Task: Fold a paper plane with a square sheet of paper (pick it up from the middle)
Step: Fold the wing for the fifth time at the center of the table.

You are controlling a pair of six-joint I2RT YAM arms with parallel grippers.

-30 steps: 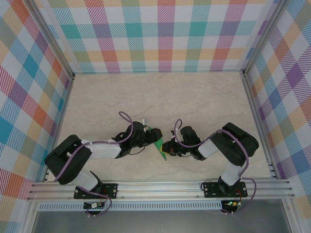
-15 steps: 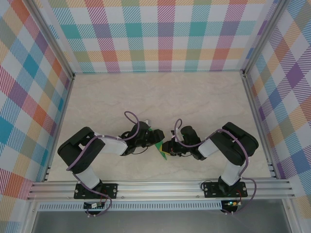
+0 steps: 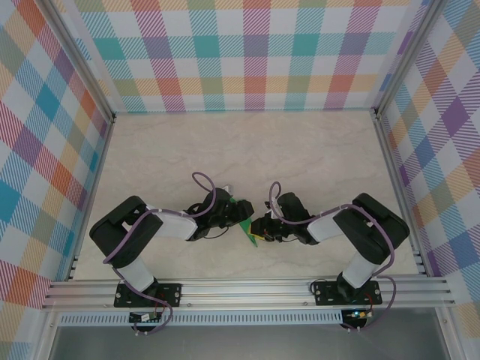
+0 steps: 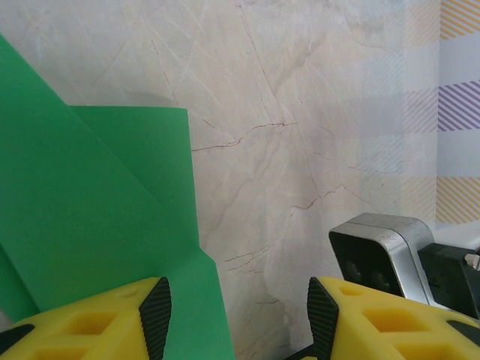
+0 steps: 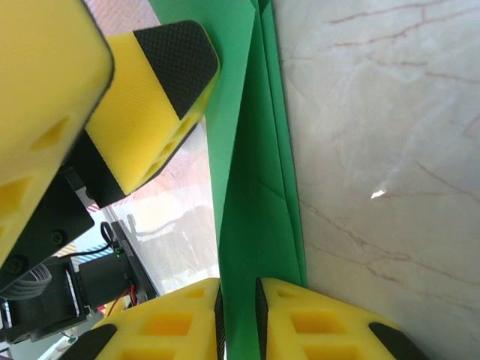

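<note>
Fingers on the right arm, the right fingers [image 5: 307, 319], stand close together with the square sheet of paper [image 5: 247, 150] between them. Their dark pads stand a little apart and the green can be seen in the gap, so they do not grip it firmly. In the right wrist view the paper is folded into a long narrow strip of several layers. It runs from the fingers at 6 o'clock up to 12 o'clock, and its right edge lies on the pale marbled worktop [image 4: 300, 112].

The left fingers [image 4: 82, 330] are open, with a wide space of bare worktop between the two yellow tips. One tip sits over the folded green flap at 7 o'clock of the left wrist view. The other tip is at 5 o'clock, just beside a metal-cased part [image 4: 382, 255] of the other arm.

Seen from above, the paper is on the worktop a little toward 6 o'clock from its centre. The left fingers are at its 9 o'clock side and the right fingers at its 3 o'clock side, both very near. Checked walls [image 3: 255, 52] close the worktop at 9, 12 and 3 o'clock.
</note>
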